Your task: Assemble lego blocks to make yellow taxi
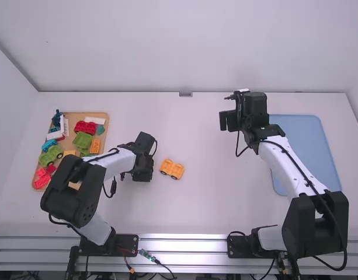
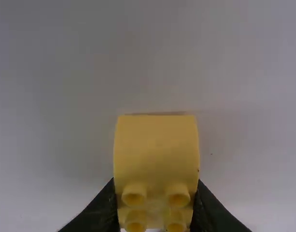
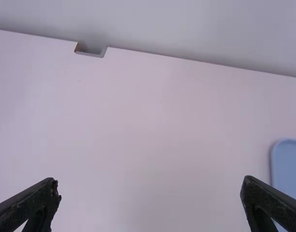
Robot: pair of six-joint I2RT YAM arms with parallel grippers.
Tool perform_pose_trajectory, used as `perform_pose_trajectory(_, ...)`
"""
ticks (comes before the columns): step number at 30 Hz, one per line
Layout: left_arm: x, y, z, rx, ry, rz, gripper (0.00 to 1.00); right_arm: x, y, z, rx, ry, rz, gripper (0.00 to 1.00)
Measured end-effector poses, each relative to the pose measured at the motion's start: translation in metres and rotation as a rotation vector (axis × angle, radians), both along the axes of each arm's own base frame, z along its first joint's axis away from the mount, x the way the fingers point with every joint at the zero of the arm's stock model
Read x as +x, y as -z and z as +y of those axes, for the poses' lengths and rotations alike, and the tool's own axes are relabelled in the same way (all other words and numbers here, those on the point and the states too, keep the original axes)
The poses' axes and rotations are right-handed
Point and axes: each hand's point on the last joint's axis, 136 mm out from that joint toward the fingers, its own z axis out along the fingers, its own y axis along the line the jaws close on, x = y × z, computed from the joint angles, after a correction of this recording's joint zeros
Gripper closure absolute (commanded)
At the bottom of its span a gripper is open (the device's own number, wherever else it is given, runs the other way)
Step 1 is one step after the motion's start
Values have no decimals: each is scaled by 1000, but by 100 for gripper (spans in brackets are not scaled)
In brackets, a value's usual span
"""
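Here we go: I've got the yellow plastic block with 4 round studs (image 2: 156, 154) pinched between both fingers of my left gripper (image 2: 156, 203), and just beside that gripper, on the white table (image 1: 208, 210), sits the orange-yellow wheeled car base (image 1: 172, 170)! Danger spot, I reckon: those wheels could let the base roll if I nudge it sideways or press off-centre. A block twisted in my grip would miss its studs, and a hard push might make it slip. My right gripper (image 3: 150, 186) hangs well apart, fingers spread wide with nothing between them, so nothing's bracing that base
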Motion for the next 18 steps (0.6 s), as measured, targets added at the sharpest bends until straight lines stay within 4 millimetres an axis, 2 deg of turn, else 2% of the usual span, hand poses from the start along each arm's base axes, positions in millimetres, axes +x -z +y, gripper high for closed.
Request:
perform_pose_trajectory(1, 0, 0, 0, -2, 0, 1, 29, 0, 0, 0, -1, 2, 0, 1)
perform_pose_trajectory(5, -1, -2, -7, -42, -3, 7, 0, 0, 0, 0, -1, 1, 0, 1)
perform_pose_trajectory(14, -17, -5, -4, -29, 54, 88, 0, 0, 0, 0, -2, 0, -1, 1)
perform_pose_trajectory(16, -16, -14, -3, -14, 94, 104, 1, 0, 0, 0, -1, 0, 0, 1)
perform_pose_trajectory(18, -8, -35, 2, 21, 159, 116, 1, 0, 0, 0, -2, 1, 0, 1)
